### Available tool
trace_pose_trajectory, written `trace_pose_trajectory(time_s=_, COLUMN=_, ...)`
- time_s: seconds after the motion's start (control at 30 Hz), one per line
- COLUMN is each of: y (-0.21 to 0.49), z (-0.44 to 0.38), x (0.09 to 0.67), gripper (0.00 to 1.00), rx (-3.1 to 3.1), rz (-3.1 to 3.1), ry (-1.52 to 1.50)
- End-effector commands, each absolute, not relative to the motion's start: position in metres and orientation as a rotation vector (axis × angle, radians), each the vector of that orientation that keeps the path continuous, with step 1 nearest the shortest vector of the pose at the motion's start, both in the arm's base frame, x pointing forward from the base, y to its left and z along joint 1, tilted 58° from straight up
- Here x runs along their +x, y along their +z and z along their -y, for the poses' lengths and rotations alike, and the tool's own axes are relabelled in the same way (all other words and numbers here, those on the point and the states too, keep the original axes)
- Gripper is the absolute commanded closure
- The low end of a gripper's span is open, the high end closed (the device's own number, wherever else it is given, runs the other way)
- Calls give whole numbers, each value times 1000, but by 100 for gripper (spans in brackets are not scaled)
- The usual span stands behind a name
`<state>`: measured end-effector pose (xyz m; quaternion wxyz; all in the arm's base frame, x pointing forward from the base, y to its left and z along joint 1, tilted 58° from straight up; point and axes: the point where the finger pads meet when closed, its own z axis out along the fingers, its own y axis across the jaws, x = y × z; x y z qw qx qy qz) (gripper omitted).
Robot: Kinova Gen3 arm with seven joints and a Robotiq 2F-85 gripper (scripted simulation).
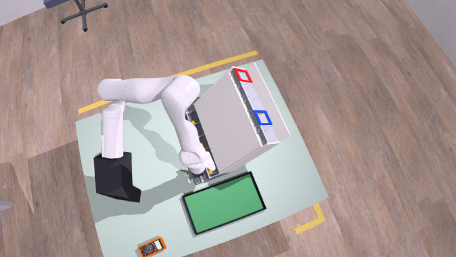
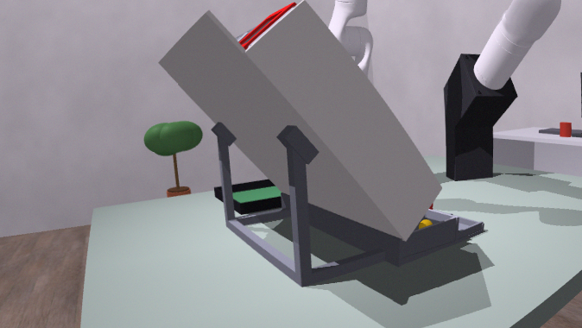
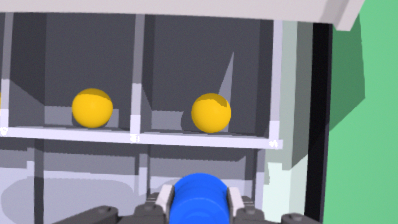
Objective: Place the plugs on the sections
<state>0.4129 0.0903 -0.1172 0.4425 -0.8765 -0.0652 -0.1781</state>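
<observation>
Green tabletop (image 1: 291, 169) (image 2: 173, 259) — blue plug (image 3: 200, 197) cut off, apparently gripped.

Place type: a lab or a technical workroom; which of the two I cannot tell.
My mount: a black pedestal (image 1: 111, 176) (image 2: 468, 142) on a pale green table (image 1: 149, 216) (image 2: 142, 268), bearing my white arm (image 1: 183, 118) (image 2: 511, 39).
Meter: I see an orange-edged handheld multimeter (image 1: 151, 247) near the table's edge.
Rig: a big grey tilted housing (image 1: 223, 122) (image 2: 345, 116) stands on a dark metal frame (image 2: 300, 216) before me.
Floor: wood-look planks (image 1: 355, 101) with yellow marking tape (image 1: 216, 64) around my table.
Office touches: a wheeled chair base (image 1: 82, 12), a white desk (image 2: 535, 138) with a red cup (image 2: 566, 129), and a potted plant (image 2: 173, 138) by plain walls.
</observation>
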Motion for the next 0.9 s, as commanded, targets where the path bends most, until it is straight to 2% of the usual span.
trace_pose_trajectory(time_s=0.0, y=-119, z=-91, x=413, gripper=100, rx=-2175, rz=160, ry=-442)
trace_pose_trajectory(time_s=0.83, y=-128, z=-106, x=417, gripper=100, rx=-2176, rz=160, ry=-443)
trace_pose_trajectory(time_s=0.87, y=-128, z=-105, x=418, gripper=58, rx=-2176, rz=160, ry=-443)
